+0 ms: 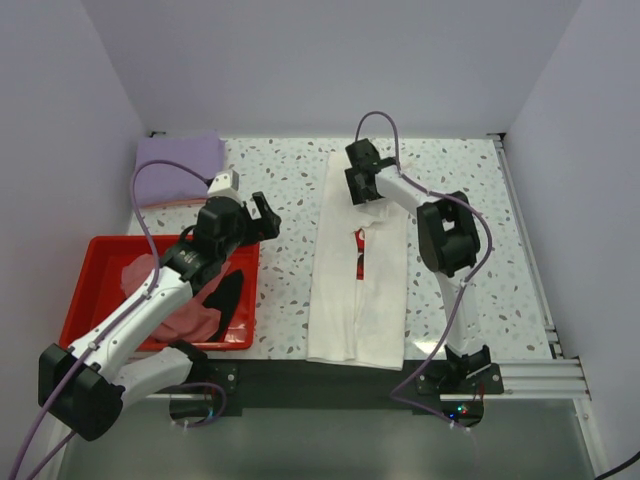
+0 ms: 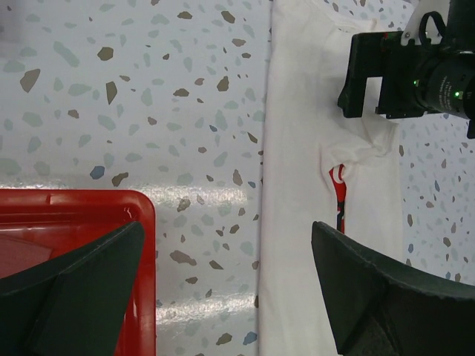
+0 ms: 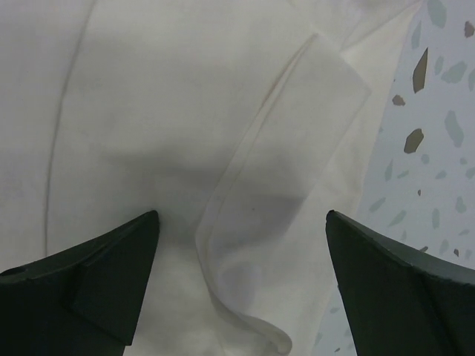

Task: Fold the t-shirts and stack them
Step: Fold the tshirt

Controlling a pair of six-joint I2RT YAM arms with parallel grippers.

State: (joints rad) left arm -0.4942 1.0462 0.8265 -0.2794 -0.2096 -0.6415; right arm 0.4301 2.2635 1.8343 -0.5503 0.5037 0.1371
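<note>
A cream-white t-shirt lies folded into a long strip down the middle of the table, a sliver of its red print showing at the fold. My right gripper hovers open over the strip's far end. In the right wrist view its fingers straddle a folded-in sleeve without holding it. My left gripper is open above bare table, between the red tray and the shirt's left edge. A folded lavender t-shirt rests at the far left. Pink and black t-shirts lie crumpled in the tray.
The red plastic tray sits at the near left, its corner under my left fingers. White walls enclose the terrazzo table on three sides. An aluminium rail runs along the right edge.
</note>
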